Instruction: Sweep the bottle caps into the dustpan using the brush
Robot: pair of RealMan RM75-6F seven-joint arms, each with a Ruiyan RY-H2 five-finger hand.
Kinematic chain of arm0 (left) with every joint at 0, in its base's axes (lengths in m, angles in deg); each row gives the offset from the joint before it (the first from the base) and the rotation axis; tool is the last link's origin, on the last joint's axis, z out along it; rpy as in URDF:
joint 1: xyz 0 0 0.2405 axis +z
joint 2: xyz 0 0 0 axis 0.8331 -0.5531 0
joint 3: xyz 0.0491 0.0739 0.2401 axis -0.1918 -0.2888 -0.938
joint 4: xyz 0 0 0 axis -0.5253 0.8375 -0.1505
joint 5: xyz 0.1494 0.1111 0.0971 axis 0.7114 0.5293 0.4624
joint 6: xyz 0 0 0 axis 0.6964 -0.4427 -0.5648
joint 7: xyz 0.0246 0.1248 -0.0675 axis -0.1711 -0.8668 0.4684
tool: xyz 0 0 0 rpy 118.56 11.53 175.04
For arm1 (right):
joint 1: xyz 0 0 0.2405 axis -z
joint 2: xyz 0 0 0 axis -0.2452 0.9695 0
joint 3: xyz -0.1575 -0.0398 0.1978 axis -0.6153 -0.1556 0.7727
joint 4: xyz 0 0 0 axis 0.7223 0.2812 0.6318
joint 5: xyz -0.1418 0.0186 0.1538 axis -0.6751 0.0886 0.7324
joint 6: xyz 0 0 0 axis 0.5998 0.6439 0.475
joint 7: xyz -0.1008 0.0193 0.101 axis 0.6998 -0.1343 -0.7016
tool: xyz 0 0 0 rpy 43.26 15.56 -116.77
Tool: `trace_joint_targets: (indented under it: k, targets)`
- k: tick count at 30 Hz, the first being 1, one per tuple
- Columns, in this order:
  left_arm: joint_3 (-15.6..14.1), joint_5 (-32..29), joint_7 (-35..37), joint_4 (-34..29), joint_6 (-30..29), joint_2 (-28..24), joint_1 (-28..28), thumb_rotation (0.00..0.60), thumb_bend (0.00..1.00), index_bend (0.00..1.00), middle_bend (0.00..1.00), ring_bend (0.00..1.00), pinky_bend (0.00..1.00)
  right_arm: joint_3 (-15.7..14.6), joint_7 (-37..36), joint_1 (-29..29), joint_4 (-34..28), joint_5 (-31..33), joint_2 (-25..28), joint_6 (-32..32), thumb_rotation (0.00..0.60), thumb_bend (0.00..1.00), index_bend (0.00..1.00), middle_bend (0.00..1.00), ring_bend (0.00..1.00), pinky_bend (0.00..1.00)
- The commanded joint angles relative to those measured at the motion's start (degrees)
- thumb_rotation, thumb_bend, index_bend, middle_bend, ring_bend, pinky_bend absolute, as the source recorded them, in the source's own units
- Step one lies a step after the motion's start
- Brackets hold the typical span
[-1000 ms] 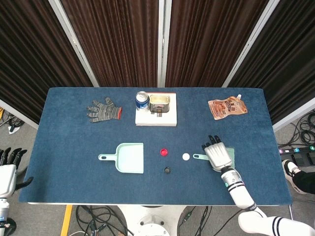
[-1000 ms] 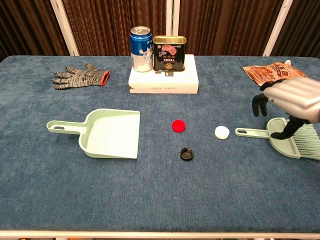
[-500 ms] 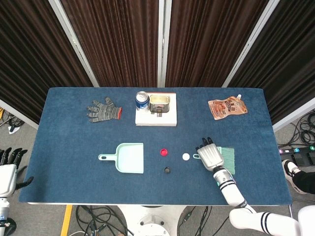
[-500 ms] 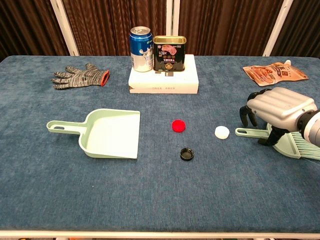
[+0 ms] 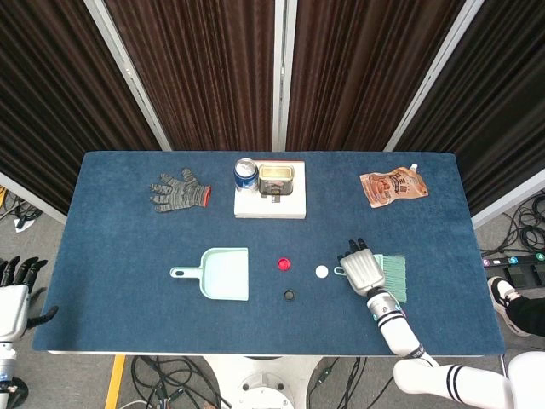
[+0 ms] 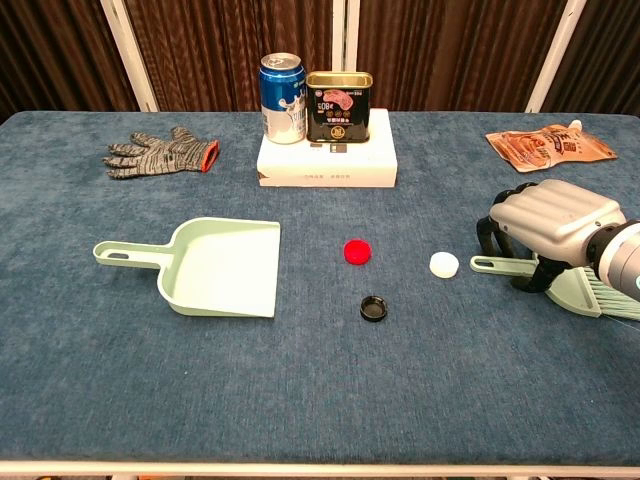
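A mint green dustpan [image 5: 220, 273] [image 6: 215, 265] lies left of centre, its mouth facing right. Three caps lie on the blue cloth: red [image 5: 283, 263] [image 6: 356, 251], white [image 5: 321, 272] [image 6: 444, 264] and black [image 5: 289, 295] [image 6: 374, 308]. The green brush [image 5: 393, 277] [image 6: 500, 265] lies flat at the right, handle pointing left toward the white cap. My right hand [image 5: 364, 269] [image 6: 550, 222] arches low over the handle, fingers on its far side and thumb on its near side, with a gap around it. My left hand [image 5: 13, 298] hangs off the table's left edge, holding nothing.
A grey work glove [image 5: 179, 191] lies at the back left. A white box [image 6: 327, 160] at the back centre carries a blue can [image 6: 282, 84] and a dark tin [image 6: 338, 105]. An orange pouch [image 5: 392, 186] lies at the back right.
My right hand has moved left along the brush and sunk lower, so its fingers now curl down around the handle. The caps, dustpan and left hand have not moved.
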Motion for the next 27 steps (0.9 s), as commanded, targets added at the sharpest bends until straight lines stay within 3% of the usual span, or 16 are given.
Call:
trace_joint_targets:
  k: [1,6,13,23,27]
  targets:
    - [0.04,-0.11,0.19,0.15,0.09,0.06,0.01,0.6,0.16,0.17,0.13,0.02,0.04,0.02,-0.49,-0.25,0.21,0.41,-0.2,-0.31,0.6,0.23,0.43,0.47,0.15,0.15]
    - [0.07,0.06,0.5,0.54,0.15,0.25,-0.06,0.6,0.16,0.17,0.13,0.02,0.04,-0.15,-1.58,-0.6,0.96,0.02,-0.77,-0.12,0.6,0.25,0.47,0.52,0.2,0.16]
    - [0.55,0.86,0.06,0.5,1.22,-0.77,-1.46,0.6,0.16,0.17,0.13,0.02,0.04,-0.02,-4.05,-0.65,0.11,-1.41,0.78,0.59,0.6,0.37,0.56,0.6,0.27,0.18]
    - [2.17,0.62,1.62,-1.4,13.17,-3.03,-9.6,0.6,0.16,0.18,0.13,0.02,0.05,4.1,-19.97,-1.71,-9.31,-7.4,13.18,-2.17,0.6,0.44,0.61,0.62,0.29,0.2]
    - [3.33,0.01,1.5,-1.2,18.07,-1.56,-13.79,0.6,0.16,0.22,0.16,0.09,0.08,6.17,-25.59,-1.97,-11.92,-10.11,17.6,-1.5,0.6,0.44,0.61,0.62,0.29,0.2]
